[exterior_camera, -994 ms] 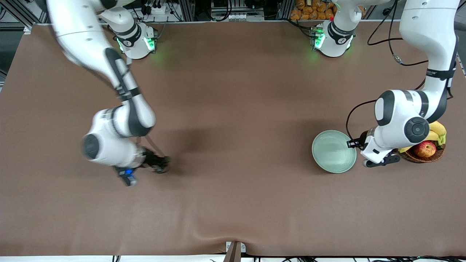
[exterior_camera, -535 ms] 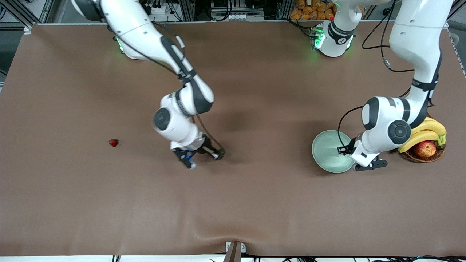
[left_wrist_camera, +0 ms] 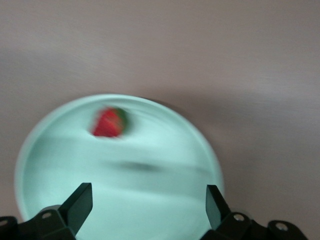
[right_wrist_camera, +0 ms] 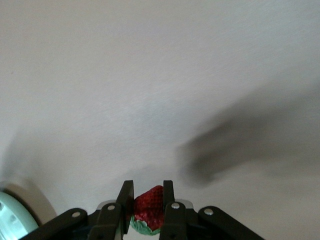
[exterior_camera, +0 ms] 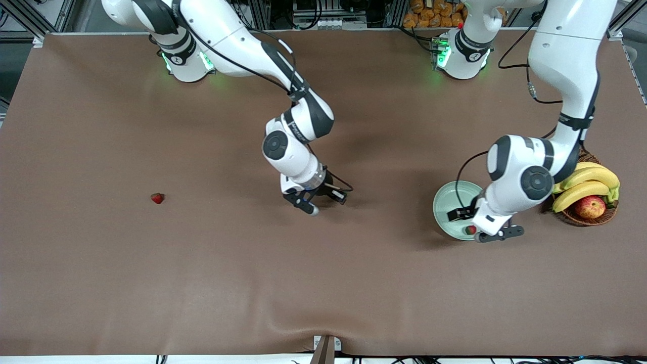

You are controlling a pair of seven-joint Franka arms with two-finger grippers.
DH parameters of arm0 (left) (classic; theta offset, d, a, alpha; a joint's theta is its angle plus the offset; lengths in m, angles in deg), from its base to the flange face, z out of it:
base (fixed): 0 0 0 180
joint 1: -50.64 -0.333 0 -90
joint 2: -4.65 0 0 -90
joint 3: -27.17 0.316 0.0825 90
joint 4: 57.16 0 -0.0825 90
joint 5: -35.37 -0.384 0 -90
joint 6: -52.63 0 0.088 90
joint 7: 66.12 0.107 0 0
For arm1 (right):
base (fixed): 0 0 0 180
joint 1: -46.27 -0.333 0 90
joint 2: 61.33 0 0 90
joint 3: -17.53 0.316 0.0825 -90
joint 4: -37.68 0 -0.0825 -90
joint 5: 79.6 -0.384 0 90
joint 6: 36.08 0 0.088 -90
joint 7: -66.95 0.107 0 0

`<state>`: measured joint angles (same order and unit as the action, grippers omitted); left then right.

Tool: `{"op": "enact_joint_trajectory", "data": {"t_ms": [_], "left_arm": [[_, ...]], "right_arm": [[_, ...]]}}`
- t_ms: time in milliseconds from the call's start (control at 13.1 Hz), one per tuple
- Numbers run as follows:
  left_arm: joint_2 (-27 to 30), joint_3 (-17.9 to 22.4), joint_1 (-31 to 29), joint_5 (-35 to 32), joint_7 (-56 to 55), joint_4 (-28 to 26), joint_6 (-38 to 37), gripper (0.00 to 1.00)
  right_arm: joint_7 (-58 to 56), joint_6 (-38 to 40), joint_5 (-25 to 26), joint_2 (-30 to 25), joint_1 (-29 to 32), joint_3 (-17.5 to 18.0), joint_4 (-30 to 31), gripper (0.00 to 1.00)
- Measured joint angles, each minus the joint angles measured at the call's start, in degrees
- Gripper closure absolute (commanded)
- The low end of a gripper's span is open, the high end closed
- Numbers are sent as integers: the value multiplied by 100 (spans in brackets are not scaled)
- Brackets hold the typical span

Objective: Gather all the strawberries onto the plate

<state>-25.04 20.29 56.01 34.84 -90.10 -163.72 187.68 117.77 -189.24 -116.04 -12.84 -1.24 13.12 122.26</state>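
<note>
Right gripper [right_wrist_camera: 148,200] pinched on a strawberry [right_wrist_camera: 150,206], held above bare brown table [exterior_camera: 323,283] about midway between the two ends; red tip toward the wrist camera's open view, green cap back between the fingers, long axis along them. Wide open cloth on every side.

Left gripper [left_wrist_camera: 149,200] spread wide, hovering over the plate [left_wrist_camera: 165,200] (pale mint, at the left arm's end). One berry inside the plate [left_wrist_camera: 108,123] near its rim, lying loose, orientation blurred. Just beside the plate, a wicker basket [exterior_camera: 589,218] with bananas [exterior_camera: 586,183] and an apple [exterior_camera: 589,206].

Third berry on the table [exterior_camera: 157,198] alone toward the right arm's end, well apart from everything.
</note>
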Motion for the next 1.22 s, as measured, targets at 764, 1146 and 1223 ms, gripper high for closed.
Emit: {"op": "enact_joint_trajectory", "data": {"t_ms": [764, 1146, 1223], "left_arm": [[-216, -107, 1470, 2, -2372, 561, -138, 0], [-1139, -99, 2377, 2, -4018, 1611, -18, 0], [-1292, -98, 2409, 2, -4046, 1697, 133, 6]], "right_arm": [[-104, 1043, -85, -139, 935, -200, -250, 0], [-1551, 3569, 1469, -953, 2575, -219, -210, 0], [-2023, 3840, 1635, -1083, 2859, -219, -116, 0]]}}
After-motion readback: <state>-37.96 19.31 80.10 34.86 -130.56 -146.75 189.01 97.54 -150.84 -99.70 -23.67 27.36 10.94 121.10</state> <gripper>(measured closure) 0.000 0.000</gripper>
